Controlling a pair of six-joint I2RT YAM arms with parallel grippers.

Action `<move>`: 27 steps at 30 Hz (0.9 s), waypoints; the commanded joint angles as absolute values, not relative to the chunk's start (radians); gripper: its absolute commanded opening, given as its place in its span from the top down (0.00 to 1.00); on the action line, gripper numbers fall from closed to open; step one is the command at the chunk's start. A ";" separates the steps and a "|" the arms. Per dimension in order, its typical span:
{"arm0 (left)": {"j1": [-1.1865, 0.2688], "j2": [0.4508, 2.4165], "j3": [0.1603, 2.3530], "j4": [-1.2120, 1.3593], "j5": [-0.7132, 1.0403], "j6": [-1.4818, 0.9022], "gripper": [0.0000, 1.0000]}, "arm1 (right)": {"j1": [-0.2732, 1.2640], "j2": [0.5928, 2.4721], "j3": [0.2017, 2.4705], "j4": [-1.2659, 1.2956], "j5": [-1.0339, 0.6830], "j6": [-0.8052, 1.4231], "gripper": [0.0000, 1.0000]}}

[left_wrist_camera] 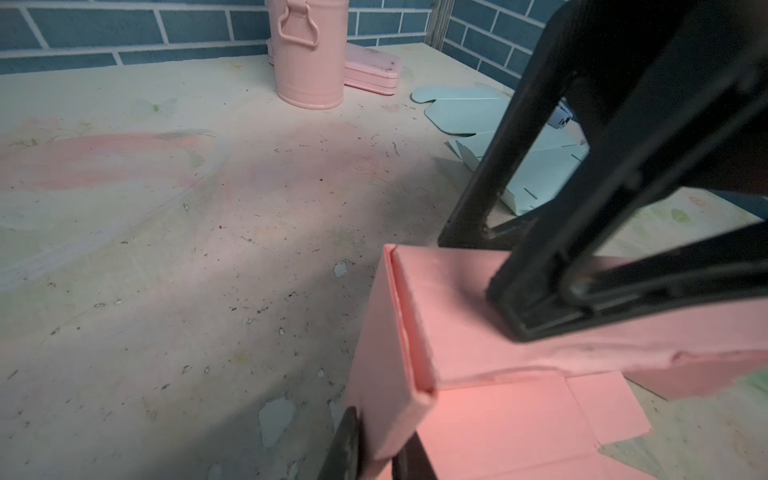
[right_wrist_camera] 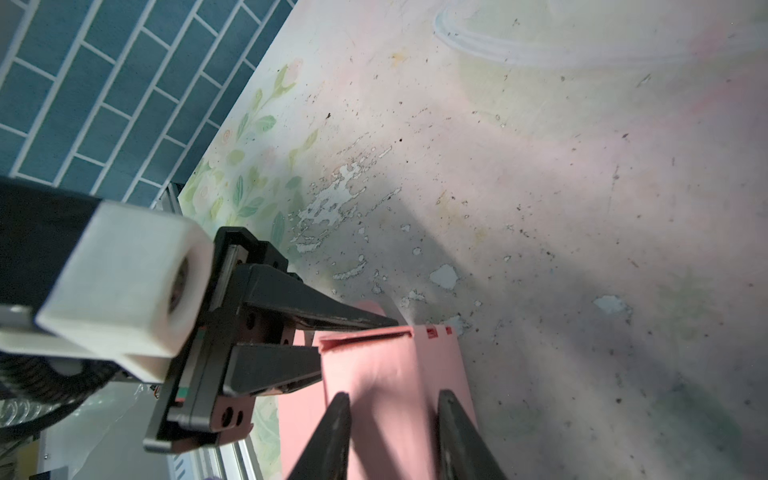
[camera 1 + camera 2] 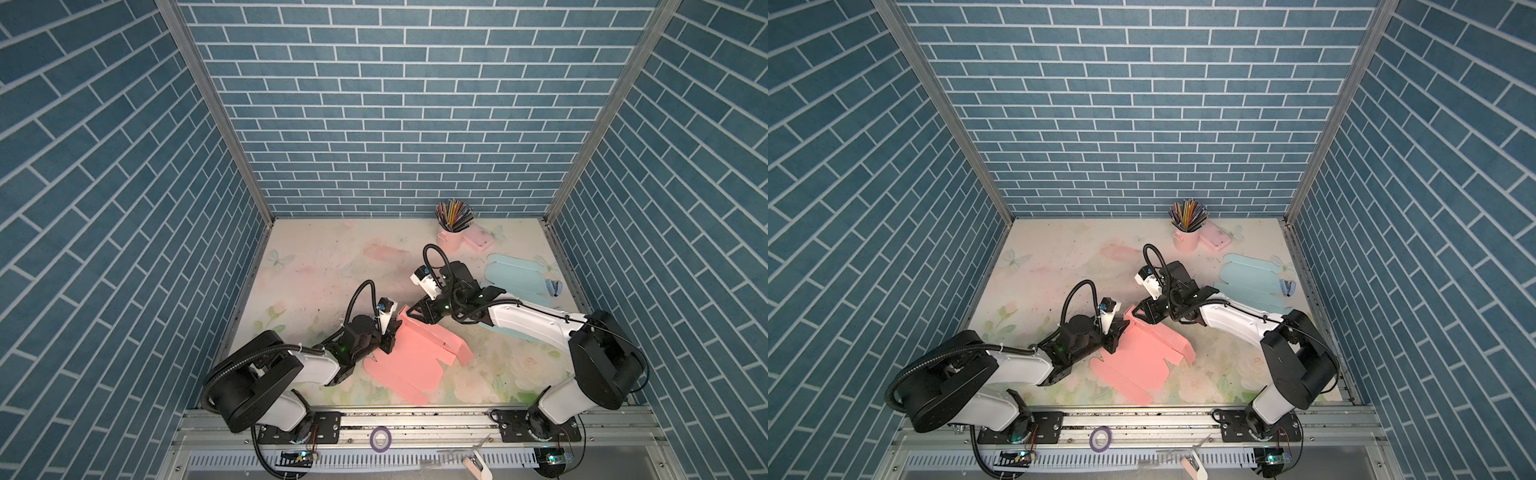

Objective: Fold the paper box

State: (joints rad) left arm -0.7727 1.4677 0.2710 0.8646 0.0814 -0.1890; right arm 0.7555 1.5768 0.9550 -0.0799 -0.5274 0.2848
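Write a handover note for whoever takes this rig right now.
Left gripper: shut on a raised side wall of the pink box.
Right gripper: open, fingers straddling the adjoining raised wall, not clamped.
Done: two walls stand, meeting at a corner; the rest lies flat on the table.
Left: raise the other walls, tuck flaps.
Blue blank lies flat at right rear.

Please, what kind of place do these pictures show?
Probably a robot test booth styled as a craft desk: blue brick-print wall panels, a worn floral tabletop, and a pink metal cup of coloured pencils.
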 commanded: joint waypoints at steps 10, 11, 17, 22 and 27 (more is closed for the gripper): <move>-0.784 1.548 0.339 0.957 0.075 -0.172 0.77 | 0.755 1.638 0.964 -0.056 -0.577 0.347 0.71; -0.784 1.555 0.342 0.963 0.071 -0.172 0.77 | 0.755 1.641 0.964 -0.055 -0.577 0.348 0.71; -0.793 1.594 0.358 0.992 0.053 -0.170 0.88 | 0.754 1.641 0.966 -0.057 -0.572 0.354 0.72; -0.805 1.613 0.358 1.005 0.040 -0.163 0.96 | 0.756 1.629 0.935 -0.017 -0.549 0.389 0.75; -0.813 1.636 0.342 1.049 0.025 -0.168 0.86 | 0.756 1.620 0.907 0.005 -0.544 0.407 0.75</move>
